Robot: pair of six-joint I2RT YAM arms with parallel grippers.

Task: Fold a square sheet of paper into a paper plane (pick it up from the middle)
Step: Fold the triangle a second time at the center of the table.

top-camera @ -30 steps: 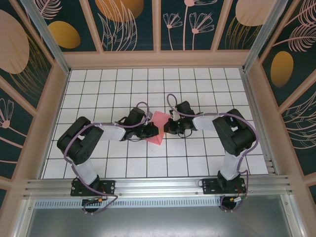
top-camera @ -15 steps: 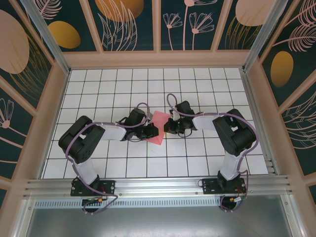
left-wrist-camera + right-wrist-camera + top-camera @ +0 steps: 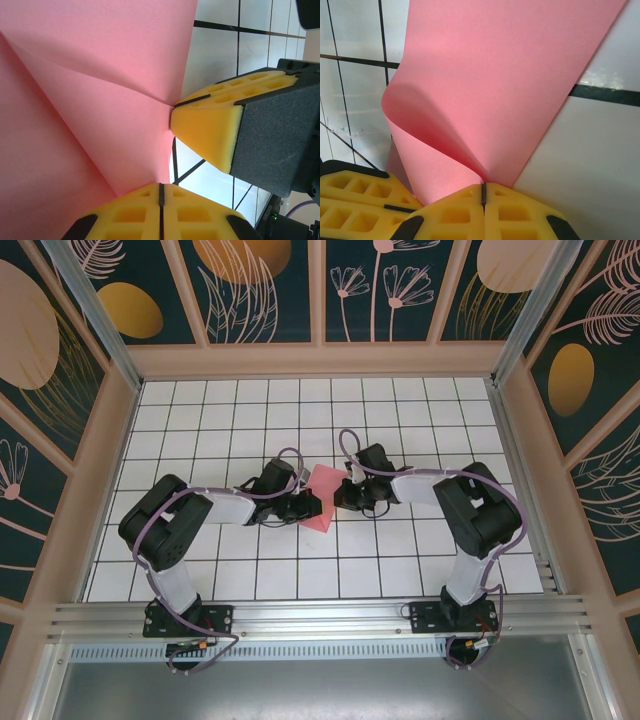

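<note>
From above, the sheet of paper (image 3: pixel 322 502) was a small pink patch near the middle of the tiled table (image 3: pixel 400 420). It was caught between the 2 arms, with the left gripper (image 3: pixel 308 506) at its left edge and the right gripper (image 3: pixel 344 498) at its right edge. That view was too distant to tell how the fingers stood or whether the paper touched the table.

The left wrist camera settled the first point. The left gripper's 2 yellow pads (image 3: pixel 130 215) were pressed together, pinching the paper's edge, and the sheet rose away from them with 1 sharp crease across it. The right gripper's pads (image 3: pixel 205 135) came in from the right, also pressed together, their tip meeting the paper where the crease ended.

The right wrist camera showed the right gripper's own pads (image 3: pixel 455 217) pinching the paper. The paper curled up from them in a soft roll. The left gripper's pads (image 3: pixel 350 195) sat just beside them at lower left.
</note>
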